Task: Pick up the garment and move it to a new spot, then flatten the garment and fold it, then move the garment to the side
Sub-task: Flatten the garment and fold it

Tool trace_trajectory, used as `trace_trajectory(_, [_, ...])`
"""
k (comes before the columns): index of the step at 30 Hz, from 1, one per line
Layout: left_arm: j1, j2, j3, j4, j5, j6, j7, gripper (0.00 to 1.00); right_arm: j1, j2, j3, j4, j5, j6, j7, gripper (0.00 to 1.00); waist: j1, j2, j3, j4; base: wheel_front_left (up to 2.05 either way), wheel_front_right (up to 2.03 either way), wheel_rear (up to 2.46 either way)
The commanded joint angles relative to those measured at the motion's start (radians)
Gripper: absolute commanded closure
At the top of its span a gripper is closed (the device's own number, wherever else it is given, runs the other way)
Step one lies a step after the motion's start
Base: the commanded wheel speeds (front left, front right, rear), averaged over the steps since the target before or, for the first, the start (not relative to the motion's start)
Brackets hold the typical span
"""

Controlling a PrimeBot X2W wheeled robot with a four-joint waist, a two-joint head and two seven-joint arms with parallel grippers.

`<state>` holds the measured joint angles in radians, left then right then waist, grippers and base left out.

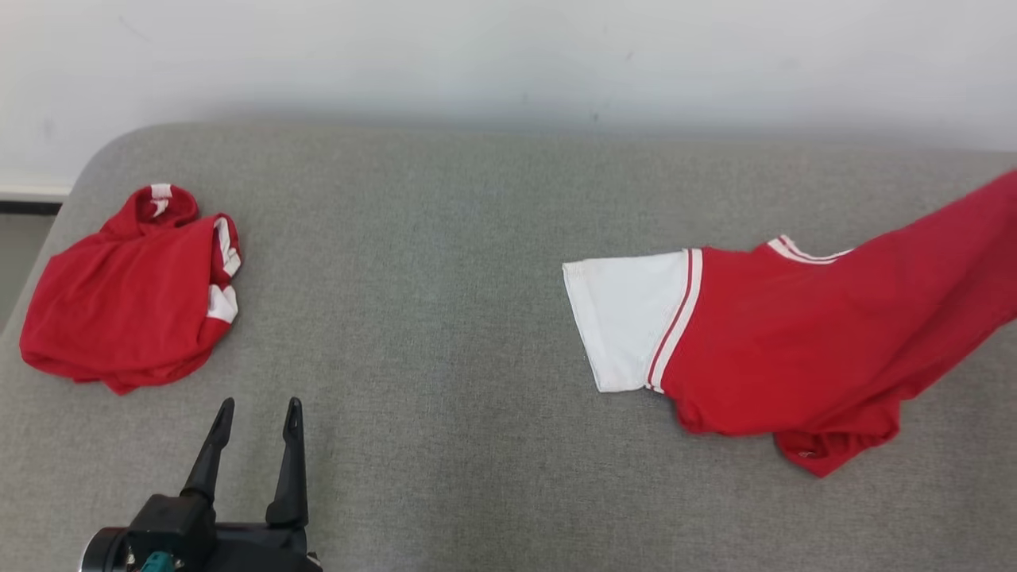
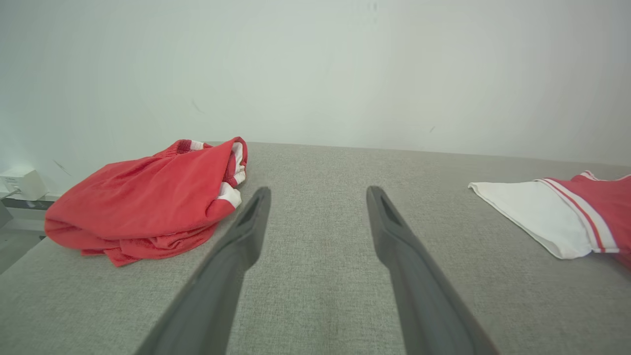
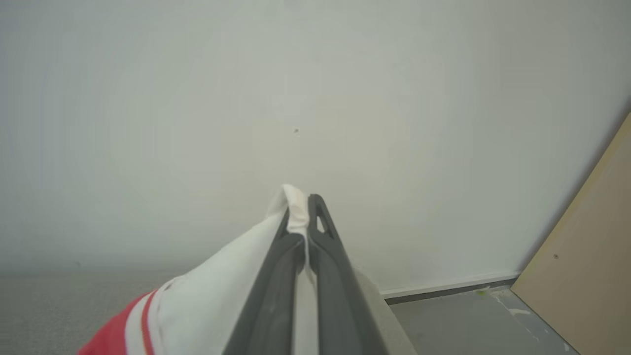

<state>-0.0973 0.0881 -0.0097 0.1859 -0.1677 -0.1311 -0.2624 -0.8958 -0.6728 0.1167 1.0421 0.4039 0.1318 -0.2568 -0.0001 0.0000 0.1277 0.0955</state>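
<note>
Two red garments lie on the grey cushioned surface (image 1: 445, 334). Item 1, the stretched garment (image 1: 794, 342), occupies the right half. Its white sleeve (image 1: 628, 318), edged with red and white stripes, lies flat and points toward the centre. The red body runs rightward and rises off the surface to the right edge of the head view, casting a shadow beneath. Item 2, the bundled garment (image 1: 127, 310), sits crumpled near the left edge, well apart from item 1.

My right pincer (image 3: 299, 207) is pressed together on a fold of white cloth of the stretched garment. The cloth pokes out just past the fingertips, and a red-and-white stripe band trails below along the fingers. Behind it stand the pale wall (image 3: 296, 98), a strip of floor (image 3: 468, 320) and a tan board (image 3: 581, 256).

My left pincer (image 1: 261, 407) is spread wide and holds nothing. It hovers over bare surface at the lower left, near the bundled garment but not touching it, fingers pointing toward the wall.
</note>
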Motion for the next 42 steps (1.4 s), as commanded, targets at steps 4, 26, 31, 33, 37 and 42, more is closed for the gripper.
trace_trajectory(4, [0.027, -0.005, 0.007, 0.005, -0.004, 0.001, -0.004, 0.0, -0.009, 0.092, 0.074, -0.094, 0.002, -0.002, -0.003, 1.0, 0.0001, 0.0, -0.045, -0.017, 0.0, 0.0, 0.0])
trace_trajectory(26, [0.007, -0.03, -0.048, 0.017, -0.01, 0.001, -0.004, 0.0, 0.178, 0.599, 0.498, -0.506, 0.016, -0.002, 0.07, 1.0, 0.0001, 0.0, -0.035, 0.136, 0.0, 0.0, 0.0])
trace_trajectory(31, [-0.007, -0.033, -0.065, 0.026, -0.018, 0.001, -0.004, 0.0, 0.245, 0.618, 0.594, -0.454, 0.033, -0.002, 0.058, 1.0, 0.0001, 0.0, -0.021, 0.179, 0.0, 0.0, 0.0])
trace_trajectory(33, [-0.009, -0.034, -0.066, 0.028, -0.021, 0.001, -0.004, 0.0, 0.267, 0.621, 0.624, -0.417, 0.044, -0.002, 0.053, 1.0, 0.0001, 0.0, -0.015, 0.19, 0.0, 0.0, 0.0])
trace_trajectory(37, [-0.011, -0.035, -0.067, 0.034, -0.025, 0.001, -0.004, 0.0, 0.305, 0.623, 0.698, -0.387, 0.094, -0.002, 0.046, 1.0, 0.0001, 0.0, -0.01, 0.2, 0.0, 0.0, 0.0])
trace_trajectory(42, [-0.008, -0.037, -0.058, 0.039, -0.025, 0.001, -0.004, 0.0, 0.299, 0.622, 0.769, -0.374, 0.16, -0.002, 0.023, 0.0, 0.0001, 0.0, -0.01, 0.188, 0.0, 0.0, 0.0])
